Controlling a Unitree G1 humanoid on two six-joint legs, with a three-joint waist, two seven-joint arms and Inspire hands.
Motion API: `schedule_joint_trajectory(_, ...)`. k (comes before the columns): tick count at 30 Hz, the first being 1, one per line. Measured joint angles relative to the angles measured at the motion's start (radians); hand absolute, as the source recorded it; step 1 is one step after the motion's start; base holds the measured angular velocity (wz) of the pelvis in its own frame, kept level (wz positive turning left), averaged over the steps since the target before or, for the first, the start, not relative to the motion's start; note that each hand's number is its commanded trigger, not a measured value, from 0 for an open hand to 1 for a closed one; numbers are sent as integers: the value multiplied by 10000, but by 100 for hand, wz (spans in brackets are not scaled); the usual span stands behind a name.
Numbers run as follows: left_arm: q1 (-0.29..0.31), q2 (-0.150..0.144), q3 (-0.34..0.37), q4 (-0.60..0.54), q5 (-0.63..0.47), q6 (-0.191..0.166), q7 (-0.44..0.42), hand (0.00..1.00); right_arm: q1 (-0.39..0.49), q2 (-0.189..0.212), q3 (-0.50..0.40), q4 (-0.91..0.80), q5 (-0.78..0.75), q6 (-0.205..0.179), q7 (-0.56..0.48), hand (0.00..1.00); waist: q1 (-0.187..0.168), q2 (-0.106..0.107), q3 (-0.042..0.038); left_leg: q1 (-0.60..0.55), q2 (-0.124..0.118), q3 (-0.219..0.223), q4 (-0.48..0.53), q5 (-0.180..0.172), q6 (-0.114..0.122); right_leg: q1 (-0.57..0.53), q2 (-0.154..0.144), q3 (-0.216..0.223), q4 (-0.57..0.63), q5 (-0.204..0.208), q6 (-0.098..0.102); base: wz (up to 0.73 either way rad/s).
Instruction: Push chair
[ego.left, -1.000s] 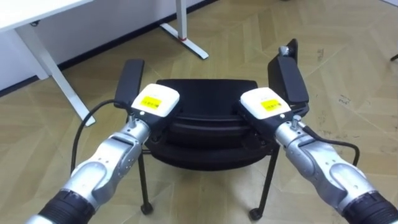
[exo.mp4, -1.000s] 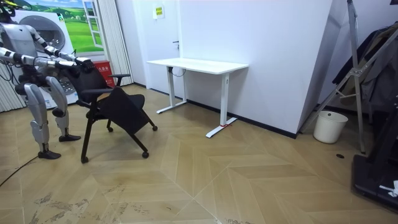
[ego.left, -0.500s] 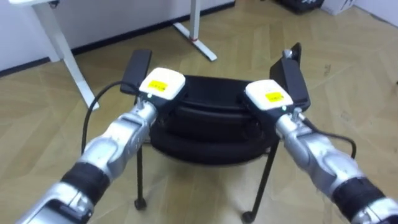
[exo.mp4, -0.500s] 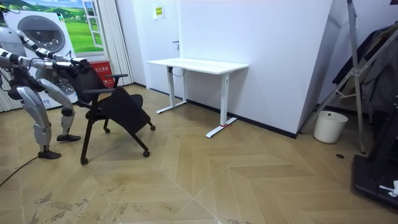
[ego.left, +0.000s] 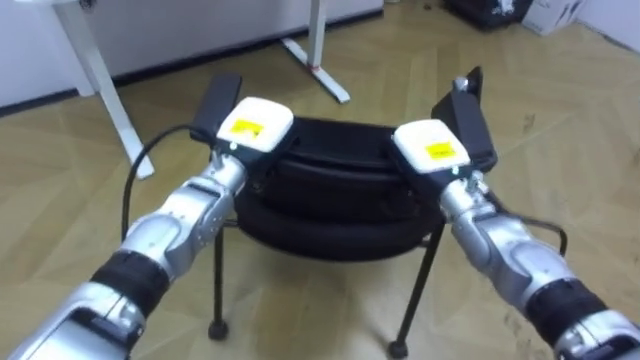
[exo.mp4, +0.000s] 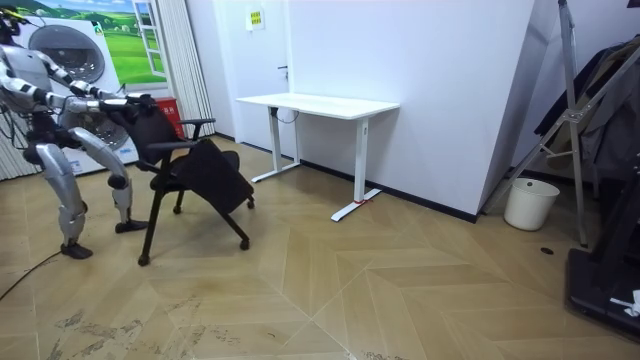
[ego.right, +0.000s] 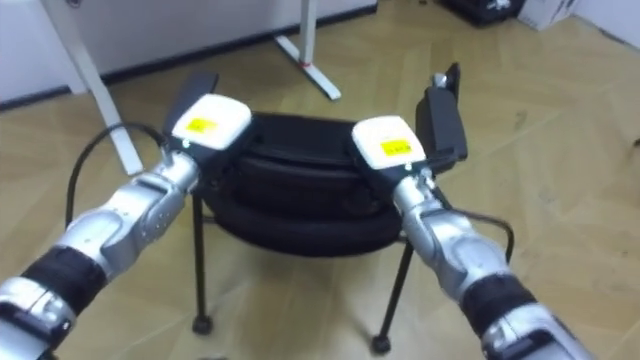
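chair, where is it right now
The chair stands at the room view's left, directly in front of the robot, between it and the white desk. In the left eye view its back sits mid-frame, with the left hand and right hand on it.

Chair (ego.left: 330, 195) partly hides left hand (ego.left: 250, 128), right hand (ego.left: 430, 150).

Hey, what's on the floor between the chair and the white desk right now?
Nothing. The room view shows a bare stretch of wooden floor between the chair and the white desk.
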Motion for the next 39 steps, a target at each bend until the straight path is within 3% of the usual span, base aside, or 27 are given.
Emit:
schedule_joint_trajectory(1, -69, -53, 14, 156, 0, 9, 64, 100, -67, 9, -2, 32, -15, 58, -1, 100, -1, 139, 92, 40, -32, -151, 207, -140, 27, -345, -81, 320, 779, 551, -6, -10)
schedule_joint_trajectory(2, -131, -138, 22, 366, -13, -2, 209, 100, -133, 40, -2, 118, -21, 91, 3, 100, -14, 421, 249, 195, -34, -436, 511, -430, 29, -1062, -95, 901, 2062, 1943, -43, -6)
schedule_joint_trajectory(4, -142, -140, 19, 526, -15, -110, 413, 100, -81, 58, -1, 99, 1, 92, -6, 100, -141, 514, 255, 315, -78, -737, 673, -719, 50, -1907, -43, 1442, 3259, 3326, 72, 14)
schedule_joint_trajectory(6, -357, -143, 8, 853, -40, -159, 637, 100, -165, 94, 4, 91, 14, 96, -53, 100, -151, 676, 261, 349, -67, -1124, 875, -1016, -36, -3111, 215, 1488, 3959, 2994, 130, 16)
schedule_joint_trajectory(9, -437, -115, -8, 970, -201, -158, 705, 100, -211, 111, 53, 21, -45, 96, -60, 100, -277, 767, 268, 474, -90, -1492, 1146, -1378, -196, -3820, 255, 1254, 3192, 2601, 159, 27)
schedule_joint_trajectory(12, -393, -70, -76, 1092, -432, -178, 737, 100, -215, 143, 155, 22, -155, 94, -127, 100, -329, 865, 304, 828, 123, -1721, 1573, -2003, -542, -4064, 296, 1445, 690, 2484, 237, 29)
schedule_joint_trajectory(13, -378, -35, -161, 1103, -603, -180, 762, 100, -219, 142, 157, 15, -327, 77, -199, 100, -368, 860, 305, 942, 156, -1862, 1703, -2216, -746, -3843, 305, 1717, -872, 2534, 323, 36)
schedule_joint_trajectory(14, -350, -14, -198, 1126, -747, -190, 847, 100, -246, 128, 159, -31, -466, 50, -260, 100, -402, 907, 313, 1069, 259, -2026, 1879, -2452, -982, -3565, 303, 1754, -1704, 2885, 355, 34)
schedule_joint_trajectory(15, -263, -26, -171, 1129, -853, -144, 989, 100, -328, 130, 185, -35, -609, 52, -262, 100, -288, 981, 283, 1122, 582, -2102, 2067, -2674, -1246, -3429, 570, 1498, -1592, 2658, -81, 19)
schedule_joint_trajectory(17, -296, -18, -153, 1084, -867, -97, 1144, 100, -530, 63, 185, -7, -646, 47, -260, 100, -187, 1137, 171, 1102, 1103, -2012, 1945, -2749, -1354, -3435, 678, 1053, -1456, 2364, -518, 9)
schedule_joint_trajectory(18, -337, -25, -154, 1053, -868, -33, 1168, 100, -611, 45, 184, 18, -651, 47, -261, 100, -189, 1129, 160, 1104, 1250, -1977, 1856, -2748, -1359, -3431, 724, 962, -1452, 2275, -613, 18)
schedule_joint_trajectory(19, -431, -59, -153, 1051, -868, 56, 1169, 100, -742, 38, 178, 99, -661, 47, -261, 100, -192, 1011, 224, 1179, 1418, -1935, 1608, -2730, -1396, -3415, 804, 871, -1455, 2135, -739, 17)
schedule_joint_trajectory(21, -554, -100, -141, 1032, -870, 150, 1167, 100, -846, -1, 159, 103, -663, 49, -262, 100, -200, 1026, 190, 1282, 1581, -1948, 1205, -2605, -1661, -3382, 897, 703, -1461, 1924, -867, 12)
schedule_joint_trajectory(22, -568, -166, -141, 1031, -882, 211, 1167, 100, -868, 4, 160, 113, -665, 54, -261, 100, -124, 989, 188, 1486, 1623, -2010, 878, -2504, -1865, -3308, 1122, 746, -1499, 1808, -937, 0)
schedule_joint_trajectory(24, -558, -173, -141, 1029, -886, 225, 1168, 100, -869, 27, 163, 114, -701, 54, -257, 100, -32, 943, 202, 1710, 1742, -2160, 686, -2447, -1799, -3170, 1453, 830, -1511, 1602, -1094, 4)
schedule_joint_trajectory(25, -611, -138, -142, 1020, -885, 228, 1166, 100, -890, 46, 125, 107, -727, 62, -257, 100, -33, 938, 190, 1663, 1817, -2210, 964, -2244, -1795, -3126, 1502, 836, -1388, 1388, -1197, 27)
schedule_joint_trajectory(27, -664, -174, -198, 1022, -875, 299, 1154, 100, -890, 56, 104, 136, -712, 75, -251, 100, -131, 801, 210, 1142, 1926, -2199, 2210, -1468, -1520, -2968, 1543, 777, -1222, 1113, -1330, 31)
schedule_joint_trajectory(28, -633, -204, -237, 1046, -875, 366, 1136, 100, -866, 102, 122, 193, -682, 73, -228, 100, -84, 666, 229, 740, 1969, -2198, 3102, -659, -1330, -2782, 1571, 782, -1171, 960, -1393, 10)
schedule_joint_trajectory(30, -515, -198, -245, 1069, -855, 422, 1144, 100, -827, 284, 123, 429, -673, 52, -209, 100, 105, 504, 289, -143, 2137, -2244, 4608, 1499, -1051, -2330, 1656, 707, -1165, 648, -1520, 2)
schedule_joint_trajectory(31, -491, -181, -256, 1069, -855, 435, 1143, 100, -825, 344, 125, 488, -673, 52, -211, 100, 135, 460, 292, -343, 2170, -2257, 4872, 2123, -1032, -2239, 1664, 677, -1163, 584, -1559, 8)
schedule_joint_trajectory(32, -469, -146, -271, 1085, -855, 438, 1130, 100, -825, 418, 125, 544, -671, 52, -210, 100, 147, 359, 327, -723, 2207, -2324, 5302, 3447, -998, -2043, 1685, 642, -1164, 441, -1596, 10)
schedule_joint_trajectory(34, -389, -111, -277, 1086, -855, 438, 1145, 100, -823, 468, 161, 573, -667, 52, -203, 100, 190, 221, 406, -1165, 2185, -2359, 5696, 4514, -927, -1832, 1690, 552, -1163, 350, -1764, 15)
schedule_joint_trajectory(36, -362, -151, -273, 1054, -856, 502, 1152, 100, -875, 462, 170, 610, -666, 56, -202, 100, 303, 273, 408, -1676, 1954, -1748, 6158, 4293, -720, -1677, 1625, 478, -1029, 171, -1975, -12)
schedule_joint_trajectory(39, -242, -222, -277, 1048, -846, 592, 1165, 100, -888, 460, 224, 718, -597, 59, -192, 100, 469, 298, 439, -1797, 1556, -1155, 5690, 3622, -620, -1490, 1642, 486, -1006, -1, -1956, -11)
